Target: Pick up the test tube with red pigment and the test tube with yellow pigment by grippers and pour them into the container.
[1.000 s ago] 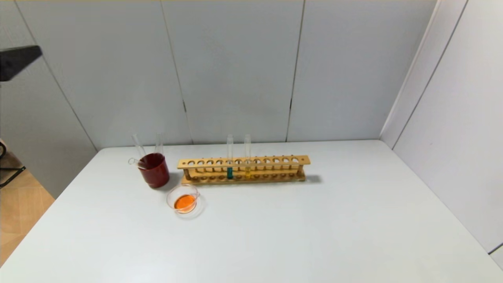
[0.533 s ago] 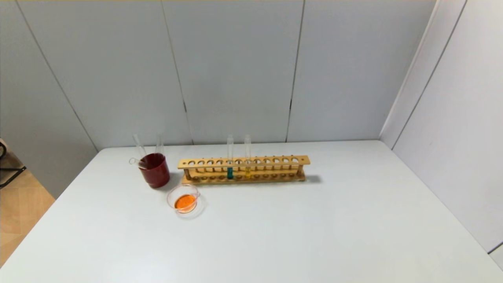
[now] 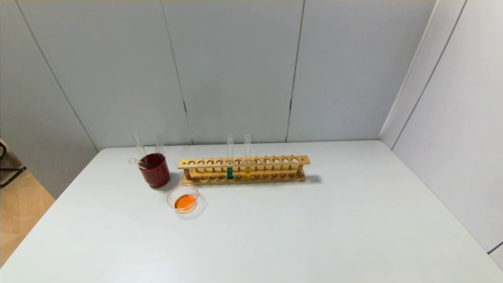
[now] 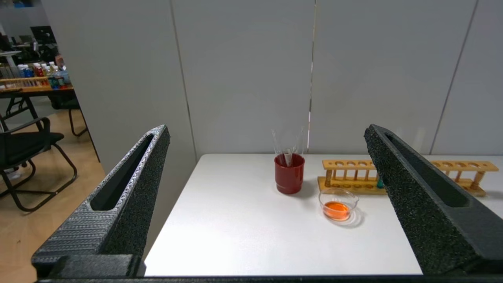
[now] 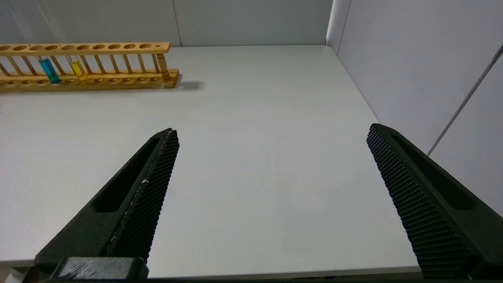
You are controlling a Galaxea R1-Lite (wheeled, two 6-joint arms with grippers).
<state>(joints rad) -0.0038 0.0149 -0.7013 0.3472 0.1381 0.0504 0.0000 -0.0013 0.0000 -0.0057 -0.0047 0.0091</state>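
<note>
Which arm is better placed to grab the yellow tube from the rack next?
Probably the right. The right gripper is open, facing bare table, with the yellow tube in the rack off to its left. The left gripper sits off the table's left side with the red cup and dish nearer its path.

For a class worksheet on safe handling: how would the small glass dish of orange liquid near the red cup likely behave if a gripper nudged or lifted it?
The glass dish is probably fragile, being thin clear glass. It looks low and wide, so it should slide on the smooth white table rather than tip. The orange liquid sits shallow under low walls, so a jerk or tilt could well slop it out.
</note>
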